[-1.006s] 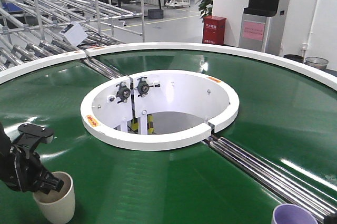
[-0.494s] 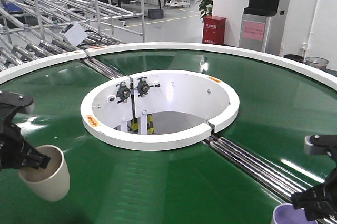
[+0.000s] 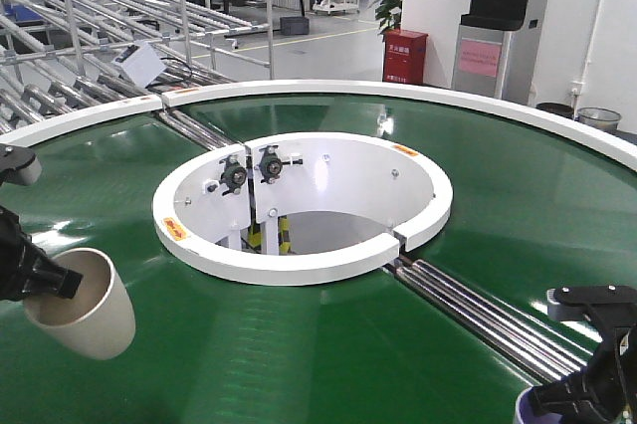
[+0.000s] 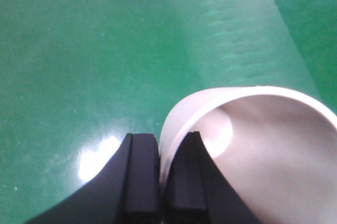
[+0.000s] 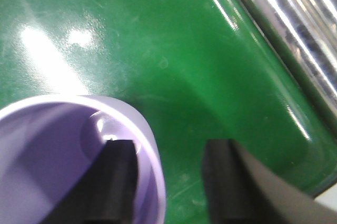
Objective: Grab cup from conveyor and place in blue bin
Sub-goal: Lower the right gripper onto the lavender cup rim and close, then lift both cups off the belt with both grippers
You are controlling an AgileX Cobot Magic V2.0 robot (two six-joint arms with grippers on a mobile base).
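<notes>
Metal roller racks [image 3: 100,6] and a red cabinet [image 3: 404,56] stood behind the wide glossy dark-green ring-shaped conveyor [image 3: 328,344]. At its near left, the left gripper [image 4: 161,148] was clamped on the rim of a cream plastic cup [image 3: 90,310], one finger inside the wall and one outside. Two seconds before, that cup had stood upright on the belt. Now it hung tilted, apparently clear of the surface and further left, so the pick looked done and the carry begun. The large blue bin was out of view. At the near right, the right gripper [image 5: 169,155] had come down over a lilac plastic cup [image 5: 63,145], its jaws apart astride the rim, not yet closed.
</notes>
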